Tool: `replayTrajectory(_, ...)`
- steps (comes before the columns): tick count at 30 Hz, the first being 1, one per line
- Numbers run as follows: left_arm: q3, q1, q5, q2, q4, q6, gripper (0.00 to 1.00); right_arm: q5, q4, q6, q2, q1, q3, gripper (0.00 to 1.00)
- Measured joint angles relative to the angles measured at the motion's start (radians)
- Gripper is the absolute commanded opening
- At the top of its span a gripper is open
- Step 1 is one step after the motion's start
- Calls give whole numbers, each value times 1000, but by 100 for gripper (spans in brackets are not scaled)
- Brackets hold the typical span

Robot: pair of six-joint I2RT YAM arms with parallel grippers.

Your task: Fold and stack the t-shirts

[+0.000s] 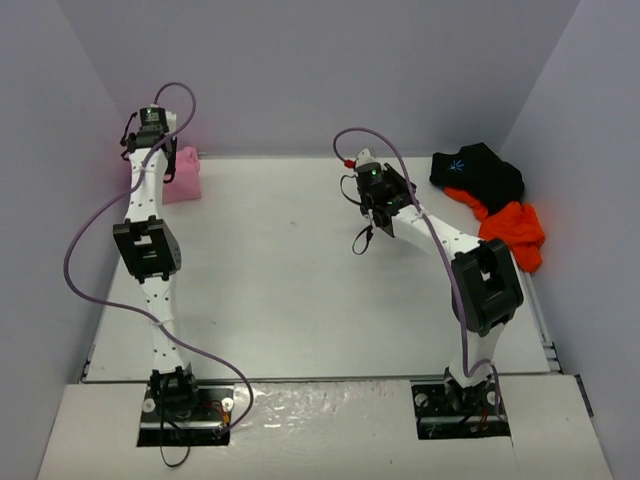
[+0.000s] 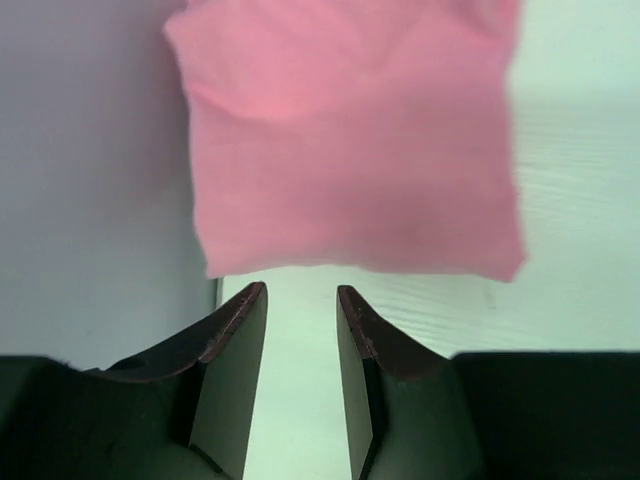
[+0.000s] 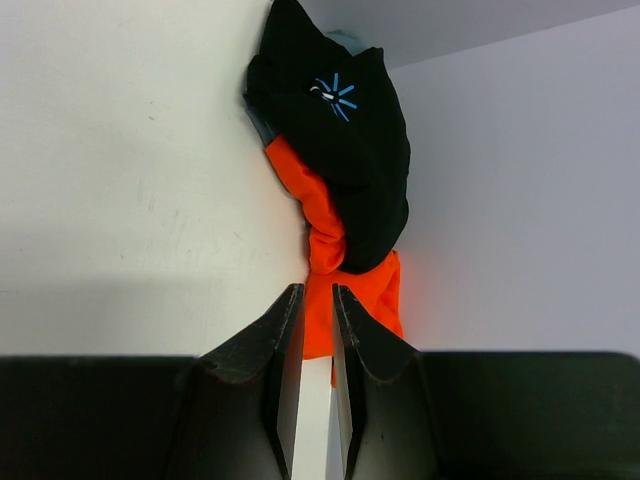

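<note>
The pink t-shirt [image 1: 181,176] lies folded at the back left of the table [image 1: 290,280], against the left wall. In the left wrist view the pink t-shirt [image 2: 350,140] fills the area just beyond my left gripper [image 2: 300,292], which is open and empty. In the far right corner the black t-shirt [image 1: 480,170] with its blue starburst lies crumpled, partly over the orange t-shirt [image 1: 515,232]. My right gripper [image 1: 383,196] hovers mid-table, well short of them. In its own view the right gripper [image 3: 318,290] shows a narrow empty gap, and the black t-shirt [image 3: 345,150] and orange t-shirt [image 3: 318,215] lie ahead.
Pale walls [image 1: 590,120] close the table in on the left, back and right. Purple cables [image 1: 90,240] loop off both arms. A metal rail [image 1: 545,335] runs along the table's right edge. The arm bases [image 1: 180,395] sit at the near edge.
</note>
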Motion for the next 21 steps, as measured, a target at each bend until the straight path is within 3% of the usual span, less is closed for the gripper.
replayTrajectory(7,119,-59,27,46,-11,0,31,-5,-1,9,5,0,-19,15)
replayTrajectory(21,138,35,18,241,7,-22,31,-29,-1,29,52,-1,-60,15)
